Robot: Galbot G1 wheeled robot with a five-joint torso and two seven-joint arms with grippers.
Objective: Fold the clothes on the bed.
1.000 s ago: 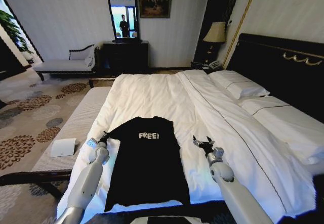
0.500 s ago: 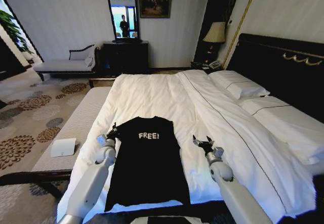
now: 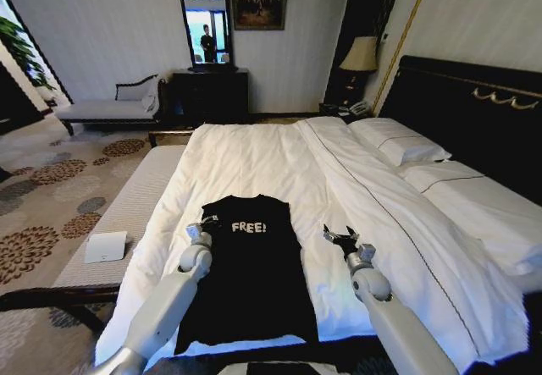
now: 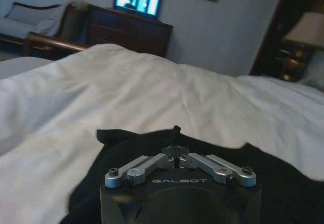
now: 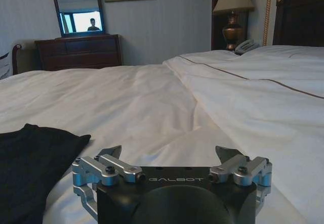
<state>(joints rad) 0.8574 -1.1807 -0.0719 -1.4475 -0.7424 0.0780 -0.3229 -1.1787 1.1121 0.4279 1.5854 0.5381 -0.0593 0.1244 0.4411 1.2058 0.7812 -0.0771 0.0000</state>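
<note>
Since a second ago the left gripper (image 3: 209,222) has swung inward from the T-shirt's outer edge, and the left sleeve that lay spread out there is now folded in over the body. In the left wrist view its fingers (image 4: 174,133) are pressed together on a pinch of black cloth; the gripper is closed on the T-shirt (image 3: 246,273).

The black short-sleeved T-shirt lies flat and face up on the near part of the bed (image 3: 246,159), hem toward the robot and collar away from it, with small white "FREE!" lettering (image 3: 249,227) across the chest. Its left side now runs fairly straight, and so does the right side.

The right gripper (image 3: 341,239) hovers just beside that right side, apart from the cloth, jaws spread wide and empty; its wrist view shows both fingers (image 5: 112,151) well apart above the duvet.

Farther off, white pillows (image 3: 398,140) lean by the dark headboard (image 3: 474,113). A lamp (image 3: 360,55) stands beyond them, and a dark dresser (image 3: 210,94) with a mirror (image 3: 207,28) is against the far wall.
</note>
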